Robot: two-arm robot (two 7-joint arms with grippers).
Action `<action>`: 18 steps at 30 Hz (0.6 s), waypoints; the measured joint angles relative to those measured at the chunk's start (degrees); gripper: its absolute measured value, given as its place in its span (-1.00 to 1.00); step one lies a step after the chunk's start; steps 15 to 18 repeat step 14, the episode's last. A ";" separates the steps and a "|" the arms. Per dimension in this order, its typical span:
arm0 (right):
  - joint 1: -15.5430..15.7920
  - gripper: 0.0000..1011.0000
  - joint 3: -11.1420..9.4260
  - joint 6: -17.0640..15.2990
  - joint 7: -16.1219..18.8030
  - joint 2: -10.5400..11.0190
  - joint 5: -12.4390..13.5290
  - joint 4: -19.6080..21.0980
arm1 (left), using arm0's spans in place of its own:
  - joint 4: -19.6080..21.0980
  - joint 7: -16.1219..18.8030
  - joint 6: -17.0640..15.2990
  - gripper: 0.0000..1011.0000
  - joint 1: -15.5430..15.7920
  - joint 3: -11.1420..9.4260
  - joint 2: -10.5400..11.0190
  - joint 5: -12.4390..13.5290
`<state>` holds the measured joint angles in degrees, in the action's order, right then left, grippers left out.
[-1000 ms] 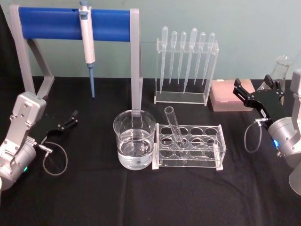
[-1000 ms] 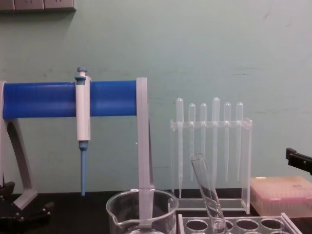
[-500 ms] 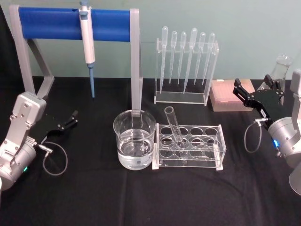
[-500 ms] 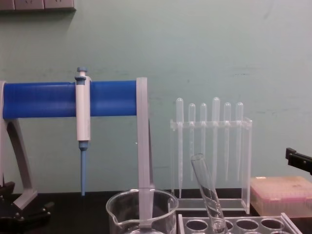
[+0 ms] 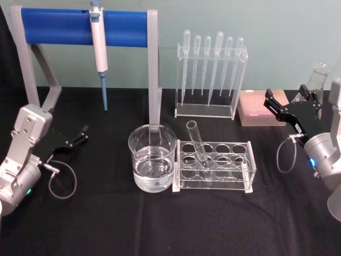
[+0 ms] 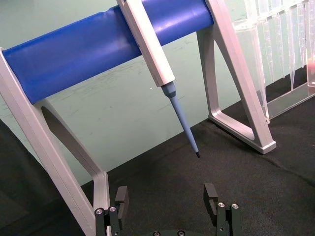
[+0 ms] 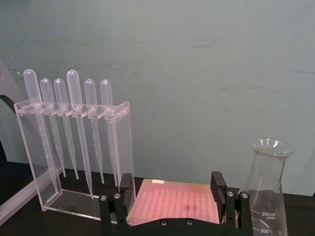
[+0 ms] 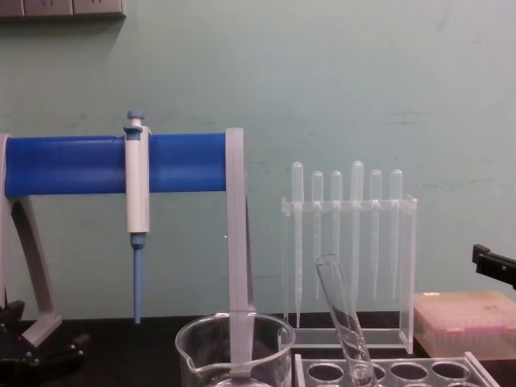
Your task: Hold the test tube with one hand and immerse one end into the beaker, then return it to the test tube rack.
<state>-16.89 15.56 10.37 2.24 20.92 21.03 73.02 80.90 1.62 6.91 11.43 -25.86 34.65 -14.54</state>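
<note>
The test tube point(image 5: 197, 145) point(image 8: 341, 314) leans tilted in a front-left hole of a clear rack point(image 5: 234, 165), held by nothing. Just left of the rack stands the beaker point(image 5: 152, 157) point(image 8: 235, 347), partly filled with clear liquid. My left gripper point(image 5: 74, 140) point(image 6: 166, 200) rests open and empty over the black table far to the left. Far to the right my right gripper point(image 5: 290, 104) point(image 7: 172, 189) is open and empty, near a pink box.
A blue-barred stand point(image 5: 85, 26) point(image 6: 103, 42) carrying a white-and-blue pipettor point(image 5: 99, 50) point(image 8: 136, 210) stands at the back left. A clear holder with several plastic pipettes point(image 5: 210, 74) point(image 7: 74, 123) is behind the rack. The pink tip box point(image 5: 261, 108) point(image 7: 174, 206) and a conical flask point(image 5: 318, 77) point(image 7: 266, 191) sit at the back right.
</note>
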 joint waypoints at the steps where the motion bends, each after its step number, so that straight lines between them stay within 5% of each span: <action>1: 0.00 0.98 0.00 0.00 0.00 0.00 0.00 0.00 | 0.00 0.00 0.00 0.98 0.00 0.00 0.00 0.00; 18: 0.00 0.98 0.00 0.01 -0.01 0.00 0.00 0.00 | 0.00 0.00 0.00 0.98 0.00 0.00 0.00 0.00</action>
